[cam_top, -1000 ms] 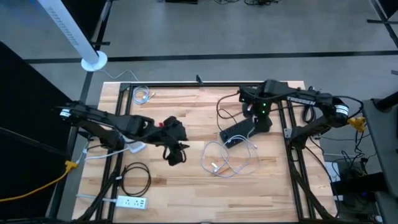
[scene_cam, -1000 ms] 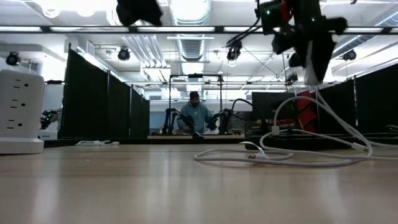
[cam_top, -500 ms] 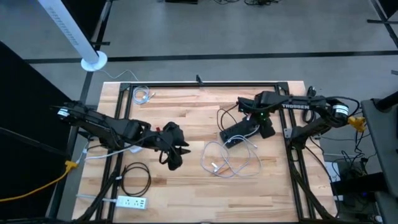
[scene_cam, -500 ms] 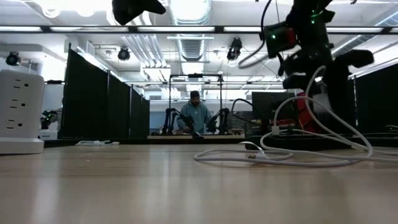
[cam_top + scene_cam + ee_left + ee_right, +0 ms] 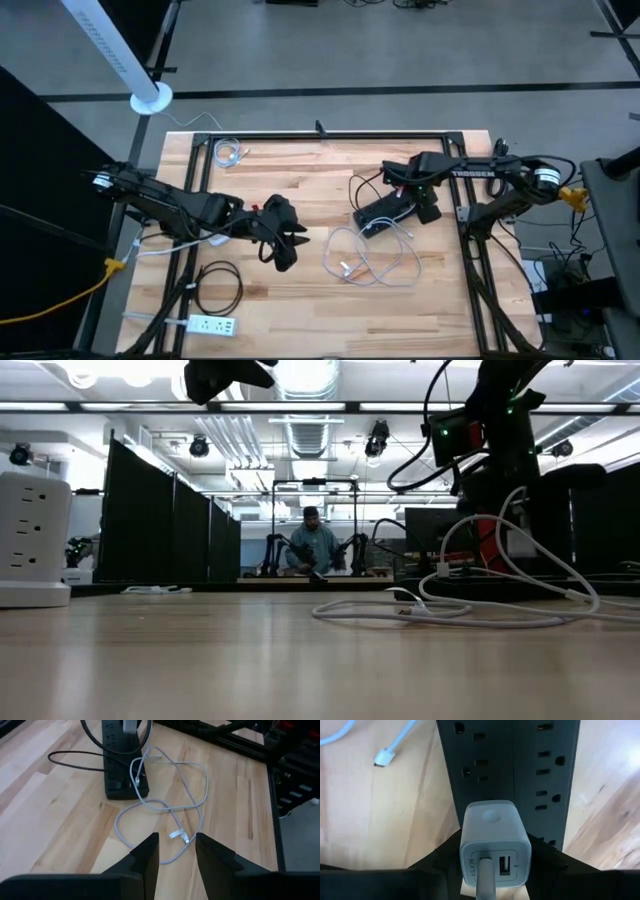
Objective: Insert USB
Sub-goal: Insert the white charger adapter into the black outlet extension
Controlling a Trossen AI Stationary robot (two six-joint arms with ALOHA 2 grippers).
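White plastic USB charger block [image 5: 495, 842]: small, rigid, smooth-sided, probably light; seated in the black power strip [image 5: 512, 767] on the wooden surface [image 5: 310, 170]. One port already carries a pale cable; the second port beside it stands empty. The right end effector [image 5: 495, 865] grips the block by its two flanks, fingers clenched on it.

Pale USB cable [image 5: 165, 805]: thin, limp, loosely looped on the surface just beside the strip. Likely to sag and trail when lifted. Its free connector [image 5: 179, 836] lies at the near edge of the loops; a second loose plug [image 5: 384, 756] shows beside the strip in the right wrist view. Best hold, by judgement: the stiff plug housing itself, close behind the metal tip, since the cord gives no control of angle.

Left end effector [image 5: 177, 857]: released, fingers apart, hanging above the surface with the free connector in the gap ahead.

Also present: white power strip [image 5: 211, 325]; coiled black cable [image 5: 218, 285].
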